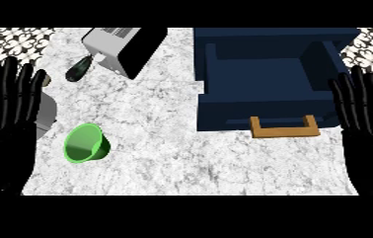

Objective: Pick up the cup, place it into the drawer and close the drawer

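Note:
A green cup (86, 143) lies tipped on its side on the marble counter at the lower left, its mouth facing up and left. The dark blue drawer (264, 79) stands pulled out at the upper right, with a tan handle (284, 127) on its front. My left hand (20, 101) rests open at the left edge, fingers up, a little above and left of the cup. At the right edge my right hand (355, 106) rests open, fingers up, beside the drawer's right wall. Neither hand touches anything.
A grey and black toaster-like box (120, 48) sits at the back left. A dark green bottle-like object (79, 69) lies beside it. The marble counter (189, 158) stretches between the cup and the drawer.

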